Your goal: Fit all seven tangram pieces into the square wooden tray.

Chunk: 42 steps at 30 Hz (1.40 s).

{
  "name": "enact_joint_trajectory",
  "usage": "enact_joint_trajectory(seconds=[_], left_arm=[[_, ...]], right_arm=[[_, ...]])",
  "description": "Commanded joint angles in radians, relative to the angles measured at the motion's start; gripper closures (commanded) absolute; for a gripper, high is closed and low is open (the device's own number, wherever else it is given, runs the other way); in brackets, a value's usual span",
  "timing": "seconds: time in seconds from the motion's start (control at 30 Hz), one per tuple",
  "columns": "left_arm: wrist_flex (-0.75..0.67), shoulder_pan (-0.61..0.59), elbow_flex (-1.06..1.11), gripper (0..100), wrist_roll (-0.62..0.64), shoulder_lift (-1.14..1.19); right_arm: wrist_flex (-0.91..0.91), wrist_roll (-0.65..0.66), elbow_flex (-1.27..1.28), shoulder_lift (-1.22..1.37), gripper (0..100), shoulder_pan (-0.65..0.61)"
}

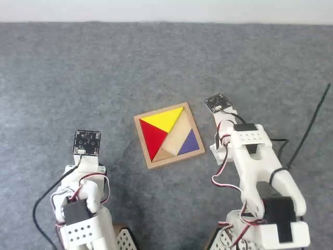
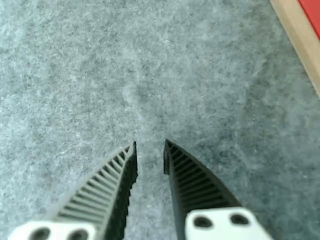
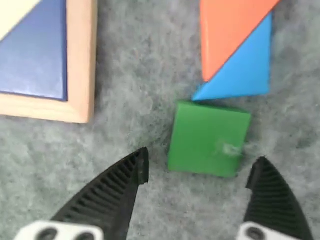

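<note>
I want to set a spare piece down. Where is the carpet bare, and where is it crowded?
Bare: the carpet beyond the tray, and between the tray and the left gripper. Crowded: beside the tray by the right gripper, where the green square, light blue triangle and orange triangle lie.

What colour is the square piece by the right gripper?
The square piece is green, clearest in the right wrist view.

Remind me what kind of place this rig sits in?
Looks like a robot test bench, probably in a lab or workshop. A small white left arm and right arm sit on a table covered in grey felt. Their exercise is a wooden puzzle tray with a loose green piece beside it.
</note>
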Motion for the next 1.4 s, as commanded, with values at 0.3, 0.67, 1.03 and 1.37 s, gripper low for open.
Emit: enact_joint_trajectory(seconds=[0.3,0.67,1.03,1.37], left_arm=[[0.006,-0.006,-0.007,91,-0.009,-0.012],[0.006,-0.006,-0.007,91,-0.009,-0.012],[0.006,-0.006,-0.007,91,-0.009,-0.012],[0.006,-0.006,-0.007,91,-0.009,-0.012]], right_arm=[[-0.031,0.021,-0.038,0.005,91.5,0.001],[0.042,0.021,-0.034,-0.096,99.0,0.018],[0.101,-0.025,0.023,-0.325,98.8,0.01],[-0.044,-0.083,0.018,-0.332,81.0,-0.033]])
